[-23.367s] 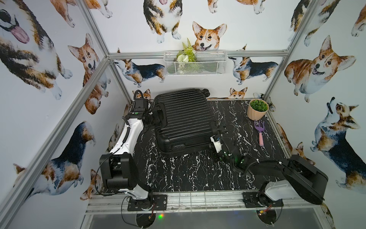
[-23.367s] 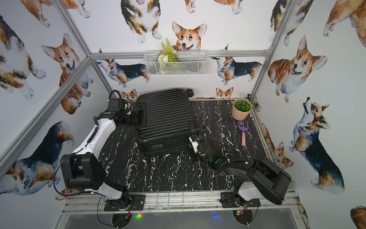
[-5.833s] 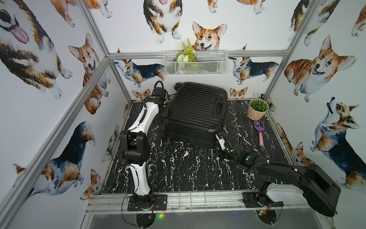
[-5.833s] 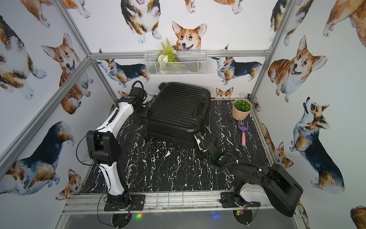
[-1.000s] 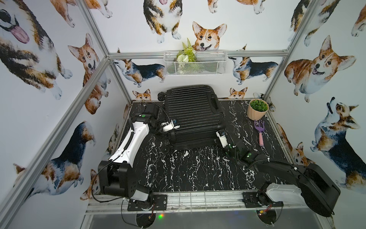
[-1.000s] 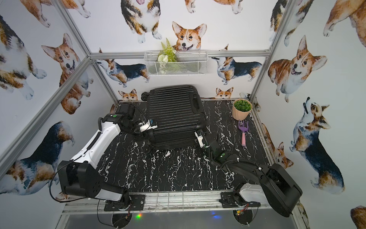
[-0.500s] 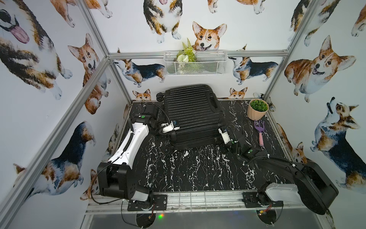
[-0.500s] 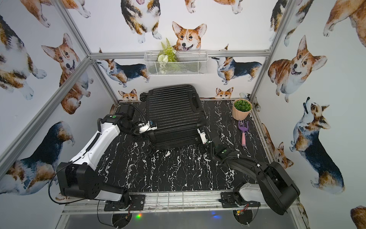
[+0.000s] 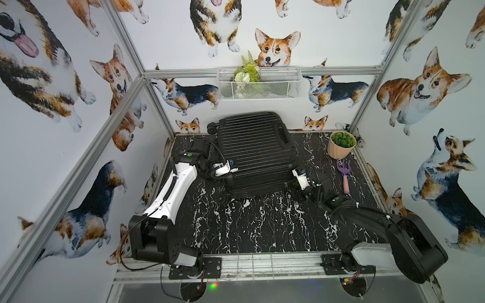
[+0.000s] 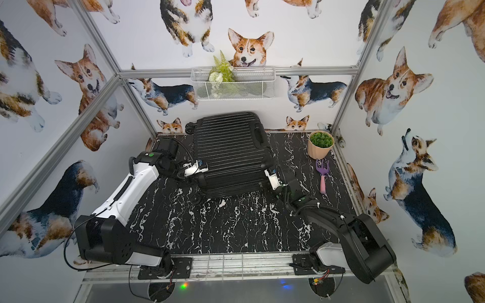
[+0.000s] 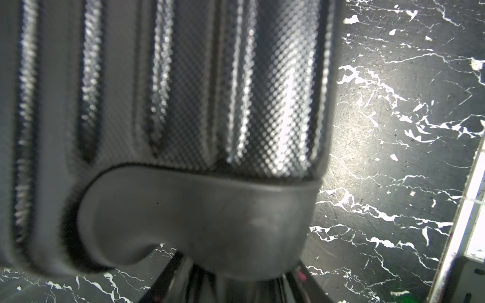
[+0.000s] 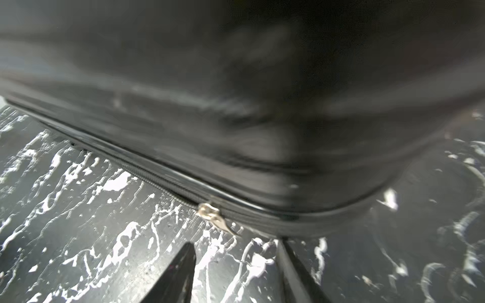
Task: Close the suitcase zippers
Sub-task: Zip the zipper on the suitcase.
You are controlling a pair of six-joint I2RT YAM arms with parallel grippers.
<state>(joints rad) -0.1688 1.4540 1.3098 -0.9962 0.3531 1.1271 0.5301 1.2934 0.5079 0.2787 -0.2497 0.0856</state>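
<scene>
- Suitcase (image 9: 257,154) shut; zippers (image 12: 157,181) not in hand.
- Right hand (image 12: 235,245) spread, short of slider (image 12: 209,211), lower centre.
- Left hand (image 9: 230,168): state cannot be told.
- Next: slider to be pinched, drawn.

Our right gripper (image 12: 235,245), shut a second ago, now stands parted, and we seem to have released the zipper pull (image 12: 214,216).
</scene>
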